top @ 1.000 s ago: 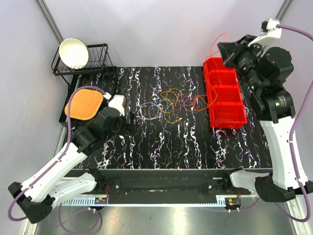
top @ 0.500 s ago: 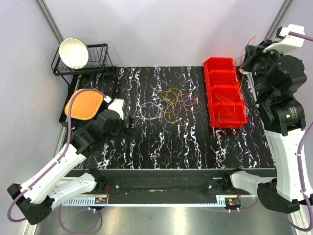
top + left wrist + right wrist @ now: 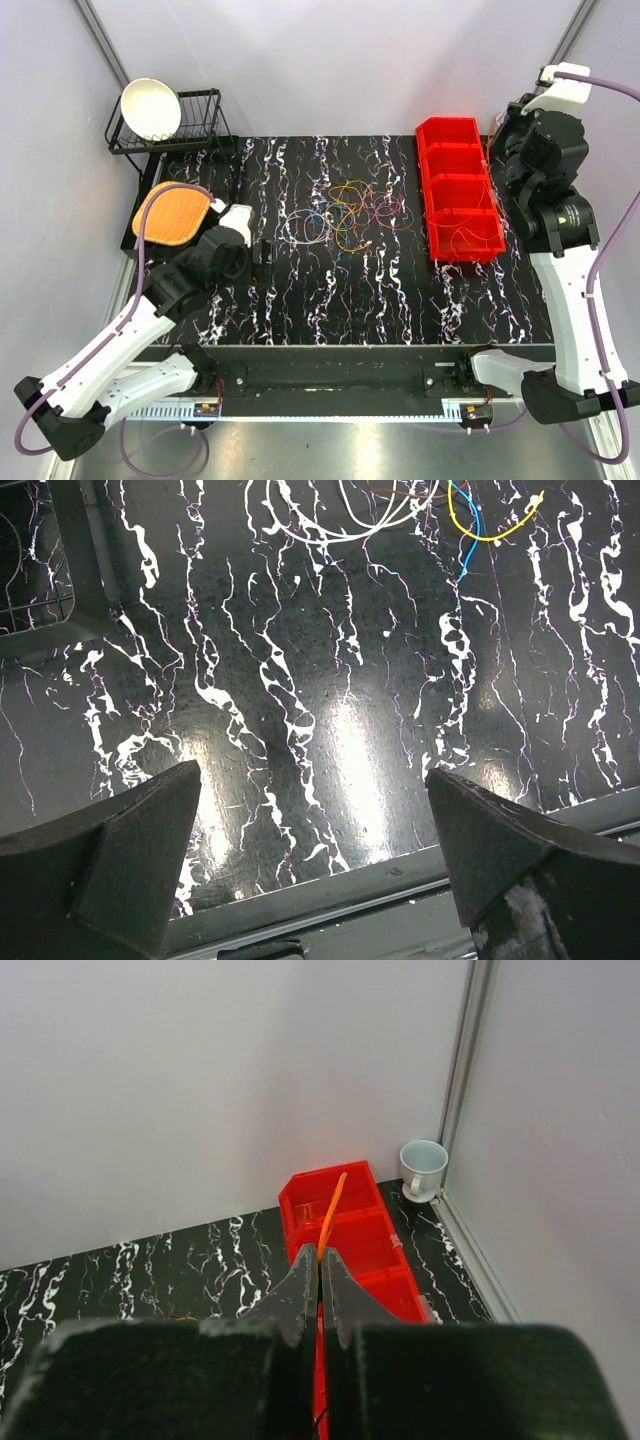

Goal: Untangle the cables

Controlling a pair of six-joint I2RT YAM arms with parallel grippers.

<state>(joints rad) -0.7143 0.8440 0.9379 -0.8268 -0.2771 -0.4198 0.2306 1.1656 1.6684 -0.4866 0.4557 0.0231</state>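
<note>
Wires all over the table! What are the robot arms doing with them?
They are sorting out the cables, which lie in a loose tangle in the middle of the table. The right fingers are pinched shut on one orange cable, held up near the red bin at the table's right side. The left fingers are wide open and hold nothing, low over bare table beside the tangle.

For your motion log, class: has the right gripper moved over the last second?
Yes. The right gripper went rightward, from over the red bins to their right side.
</note>
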